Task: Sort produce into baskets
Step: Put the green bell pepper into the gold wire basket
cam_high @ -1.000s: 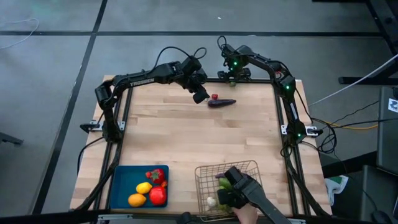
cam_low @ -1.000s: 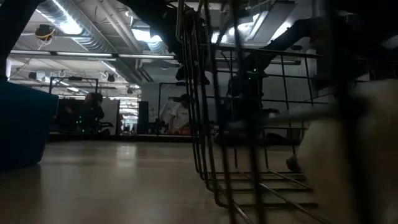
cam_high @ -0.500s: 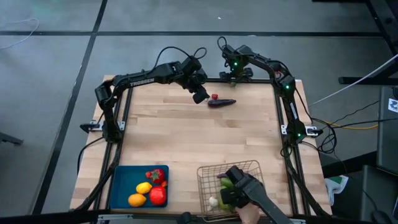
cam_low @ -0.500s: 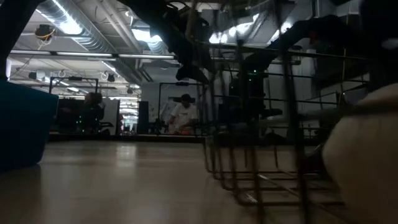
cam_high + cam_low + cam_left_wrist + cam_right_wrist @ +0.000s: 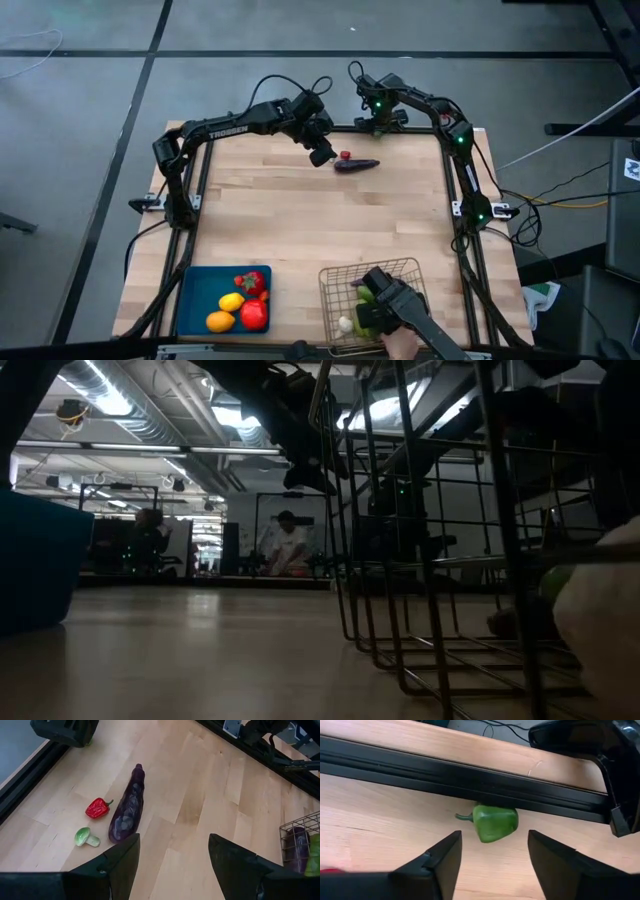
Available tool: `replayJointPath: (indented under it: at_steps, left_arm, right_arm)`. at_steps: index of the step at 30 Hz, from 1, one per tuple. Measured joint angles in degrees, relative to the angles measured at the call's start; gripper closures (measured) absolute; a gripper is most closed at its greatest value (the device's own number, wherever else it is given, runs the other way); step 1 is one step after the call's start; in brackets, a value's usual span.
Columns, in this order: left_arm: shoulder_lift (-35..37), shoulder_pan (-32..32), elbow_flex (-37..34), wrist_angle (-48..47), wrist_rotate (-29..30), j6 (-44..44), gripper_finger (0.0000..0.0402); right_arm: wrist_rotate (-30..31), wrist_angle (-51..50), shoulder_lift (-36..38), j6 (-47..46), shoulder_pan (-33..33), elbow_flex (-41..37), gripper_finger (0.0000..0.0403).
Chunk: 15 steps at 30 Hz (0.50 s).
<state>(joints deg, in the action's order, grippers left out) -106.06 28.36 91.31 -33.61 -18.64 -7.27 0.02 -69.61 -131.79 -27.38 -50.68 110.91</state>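
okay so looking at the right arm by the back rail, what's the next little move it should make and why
Probably ease the right gripper straight down over the green pepper. Its fingers stand open with the pepper lying loose on the table just ahead of them, tight against the black rail, not yet between them.

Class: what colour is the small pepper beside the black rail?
Green pepper, clearest in the right wrist view.

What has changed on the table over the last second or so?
The wire basket has slid slightly toward the table's right side, with a person's hand on it; the produce inside went along. The right gripper, open before the green pepper, has shifted slightly too. Everything else stayed put: the left gripper hangs open by the eggplant, and the blue tray is unmoved.
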Motion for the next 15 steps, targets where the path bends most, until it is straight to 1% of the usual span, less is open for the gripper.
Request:
replayJointPath:
  at_steps: [9,15]
  left_arm:
    - [0.00,0.02,0.00,0.00,0.01,-0.04,0.0169]
    - [0.00,0.00,0.00,0.00,0.01,-0.07,0.0169]
  right_arm:
    - [0.20,0.06,0.00,0.63,0.00,-0.01,0.0271]
    - [0.21,0.10,0.00,0.79,0.00,0.00,0.0318]
